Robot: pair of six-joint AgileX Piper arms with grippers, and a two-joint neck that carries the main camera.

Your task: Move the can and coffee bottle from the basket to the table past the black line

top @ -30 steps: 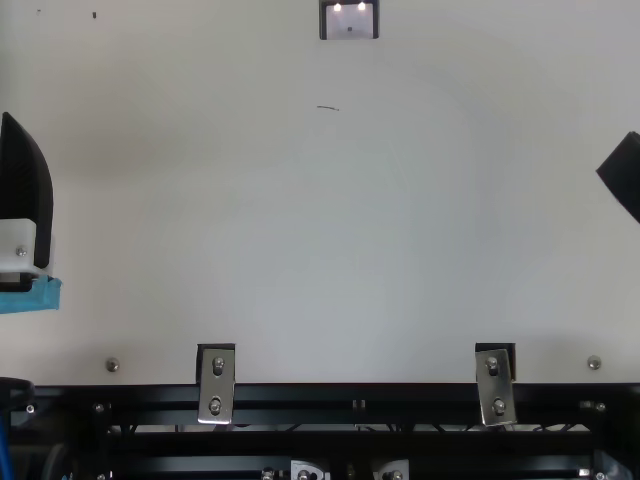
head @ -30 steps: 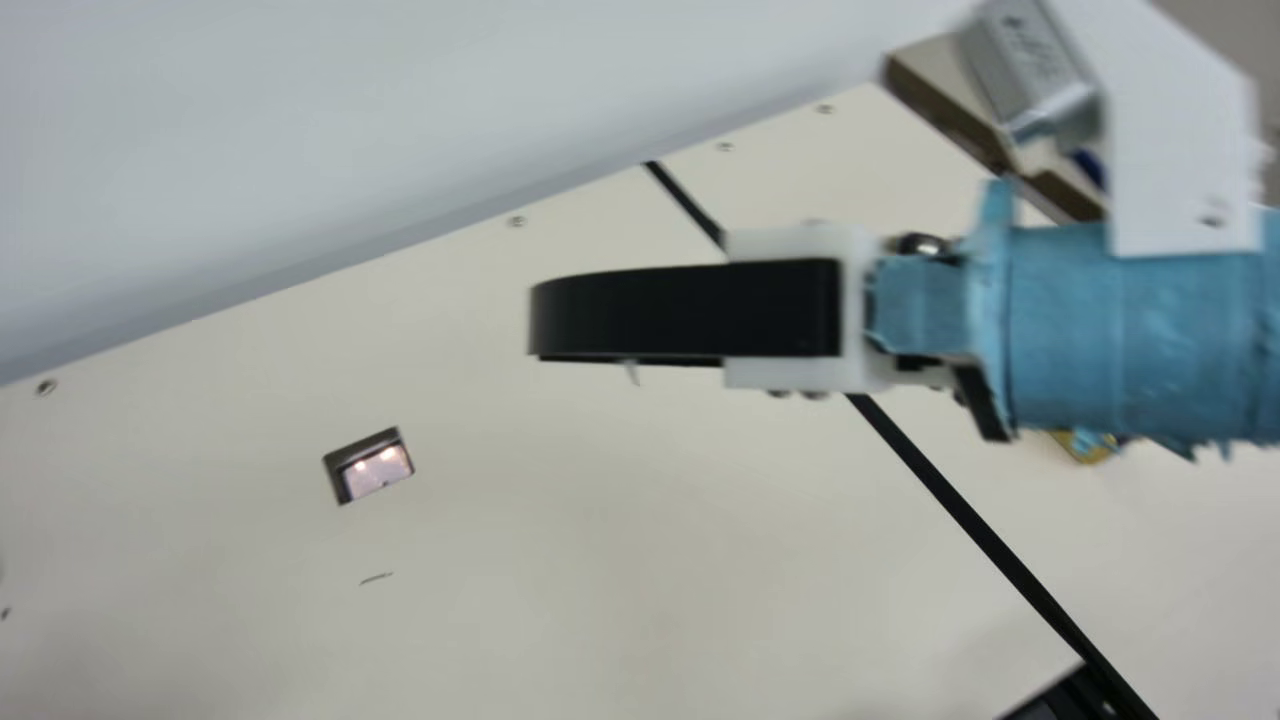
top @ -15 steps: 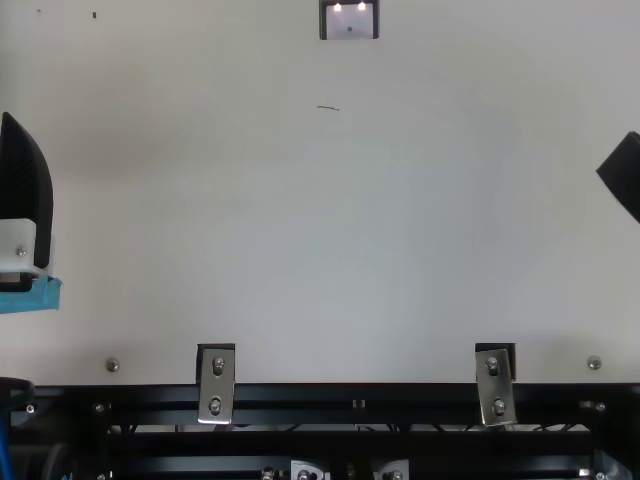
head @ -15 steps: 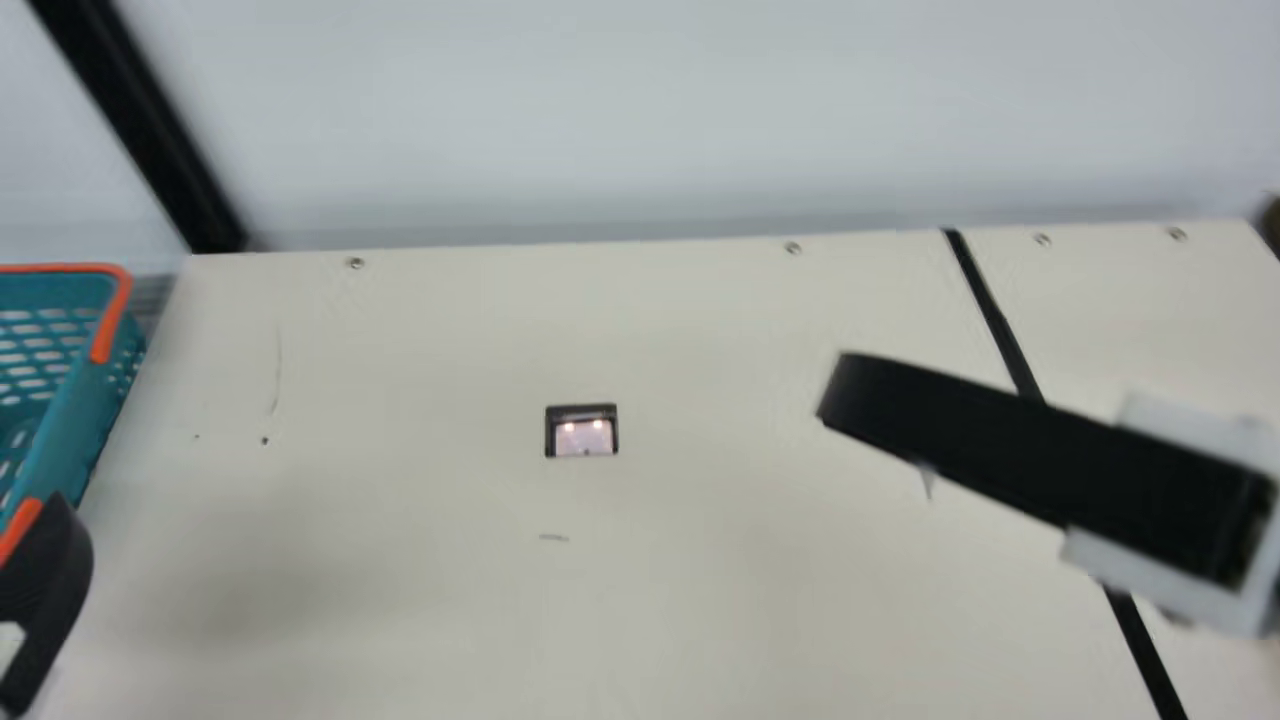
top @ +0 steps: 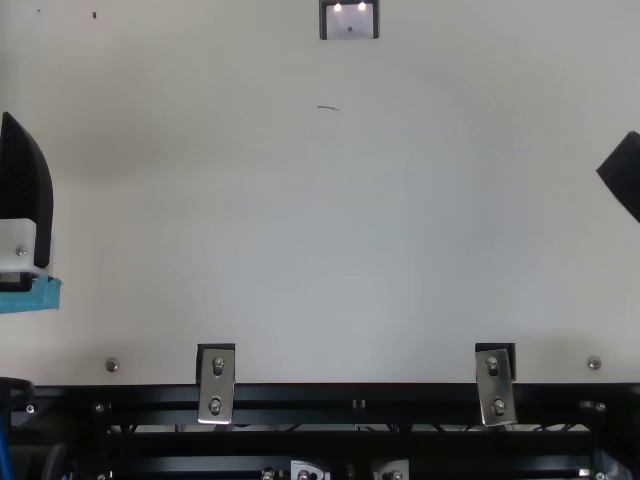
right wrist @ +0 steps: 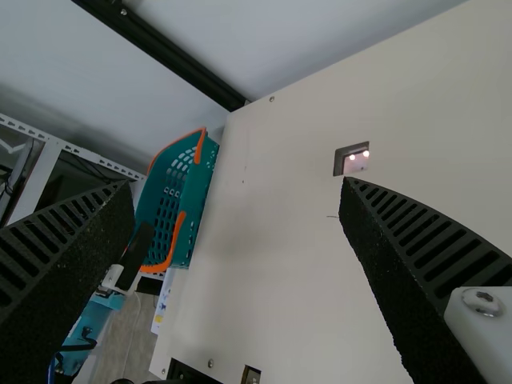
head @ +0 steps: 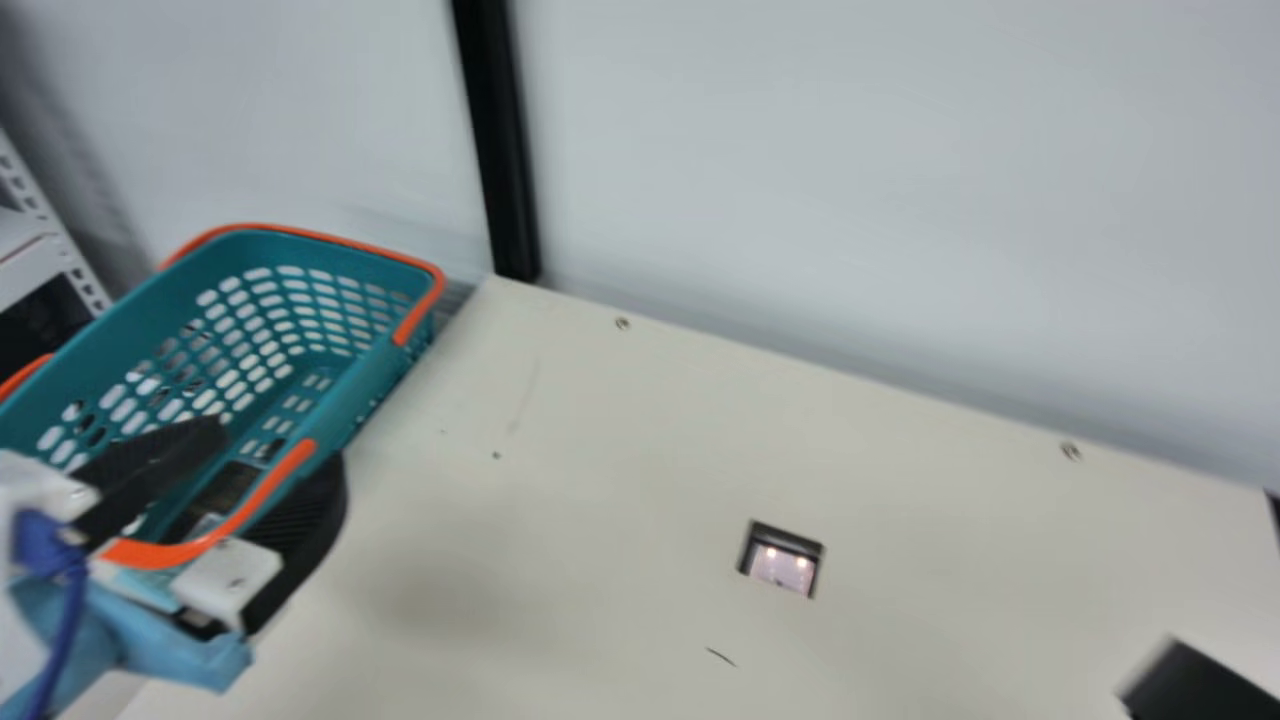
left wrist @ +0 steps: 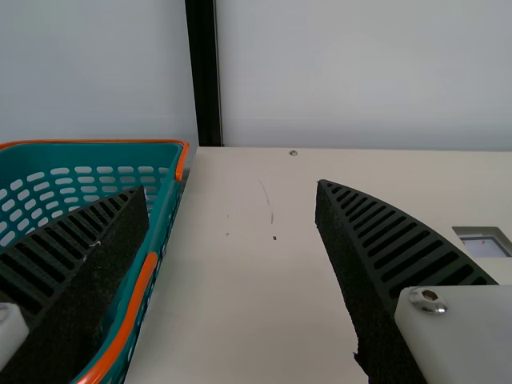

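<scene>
We take the teal basket (head: 370, 395), trimmed with orange parts, as the reference. It stands beside the left edge of the cream table (head: 600, 450), upright and open at the top. Within its near end a dark shape (head: 225, 487) is visible in the main view; we cannot tell whether this is the can or the coffee bottle, so we cannot confirm the position of either.

The left hand (head: 278, 452) is at the near right side of the basket, its two ribbed fingers spread apart. In the main view, one finger overlaps the basket's interior and the other lies to the right of its rim (we cannot verify contact with the rim from these angles). In the left wrist view, we read the left hand (left wrist: 231, 189) the same way: the fingers are separated by a wide gap, with one in front of the basket and the other in front of the table surface.

The right hand (top: 624, 174) is well to the right of the basket. In the right wrist view, we see the fingers of the right hand (right wrist: 238, 189) set wide apart, with the basket farther off.

To the right of the basket, we locate a dark-framed recess (head: 782, 562) in the table and a short dark mark (head: 720, 657) nearer us. A black post (head: 495, 140) rises behind the basket's far right corner. A white perforated rack (head: 45, 215) stands to the basket's left.
</scene>
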